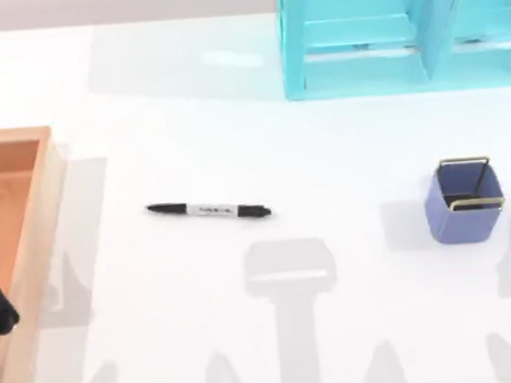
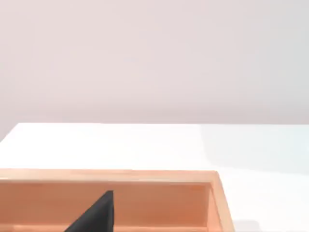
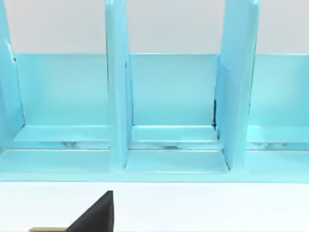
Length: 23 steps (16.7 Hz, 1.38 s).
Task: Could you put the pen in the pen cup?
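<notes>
**Pen flat on bench, cup standing apart**

The pen [image 1: 209,211] lies flat on the white bench [image 1: 234,140], left of centre, lengthwise left to right. The pen cup [image 1: 464,201] stands upright well apart on the right, in front of the turquoise shelf unit [image 1: 402,32]. A wooden tray [image 1: 33,251] sits at the left edge. Left and right grippers: finger state cannot be told

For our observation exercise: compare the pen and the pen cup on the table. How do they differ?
The pen is slim, black with a pale middle band, and lies flat; the pen cup is squat, squarish, periwinkle blue with a gold wire rim, and stands upright. The pen lies left of centre, the cup far right. Both rest on the white table, untouched.
</notes>
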{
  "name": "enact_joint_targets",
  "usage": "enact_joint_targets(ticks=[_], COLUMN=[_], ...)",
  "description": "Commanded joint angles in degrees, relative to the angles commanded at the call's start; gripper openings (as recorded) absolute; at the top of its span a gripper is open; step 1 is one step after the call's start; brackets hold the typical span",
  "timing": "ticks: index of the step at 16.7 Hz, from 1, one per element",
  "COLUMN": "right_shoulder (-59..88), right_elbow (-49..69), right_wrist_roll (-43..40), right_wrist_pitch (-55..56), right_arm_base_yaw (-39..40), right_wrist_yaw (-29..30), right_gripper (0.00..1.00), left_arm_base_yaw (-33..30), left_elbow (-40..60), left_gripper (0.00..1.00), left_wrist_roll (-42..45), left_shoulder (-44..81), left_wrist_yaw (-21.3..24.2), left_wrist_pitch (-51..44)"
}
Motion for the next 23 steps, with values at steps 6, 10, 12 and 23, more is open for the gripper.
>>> enact_joint_targets(ticks=[6, 10, 12, 23], right_shoulder=[4.8, 17.6, 26.5, 92.7], right_elbow=[5.4, 18.8, 27.8, 90.5], right_wrist_roll=[-2.0, -6.7, -9.9, -30.4], right_wrist_pitch=[-2.3, -8.5, -13.0, -46.8], right_arm_base_yaw=[1.3, 3.9, 5.4, 13.2], right_wrist_yaw=[-2.1, -6.8, -9.7, -29.7], right_gripper=[1.0, 1.0, 1.0, 1.0], left_arm_base_yaw=[0.0, 0.0, 0.0, 0.0], left_elbow=[0.0, 0.0, 0.0, 0.0], left_gripper=[1.0, 1.0, 1.0, 1.0], left_wrist_roll=[0.0, 0.0, 0.0, 0.0], left_shoulder=[0.0, 0.0, 0.0, 0.0], left_wrist_yaw=[0.0, 0.0, 0.0, 0.0], left_wrist_pitch=[0.0, 0.0, 0.0, 0.0])
